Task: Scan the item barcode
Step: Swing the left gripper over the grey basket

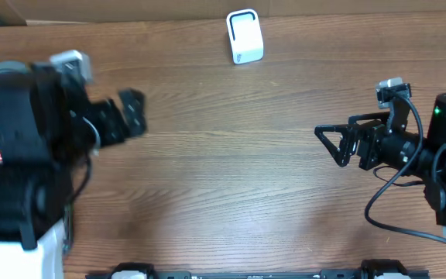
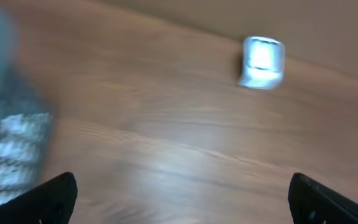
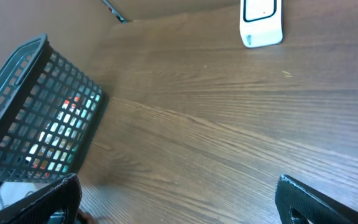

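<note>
Wood-grain table (image 1: 231, 186) is stretching bare between left gripper (image 2: 180, 198) and right gripper (image 3: 176, 194), both hanging spread and empty; rounded white scanner (image 1: 245, 36) is standing at its far edge, items (image 3: 58, 134) sitting inside the dark mesh basket (image 3: 82, 84).

My wood-grain table (image 1: 231, 194) carries two things: a white scanner (image 1: 245, 36) standing at its far edge, ahead and left of my right gripper (image 1: 327, 147), and a dark mesh basket (image 3: 36, 112) ahead to its left.
</note>
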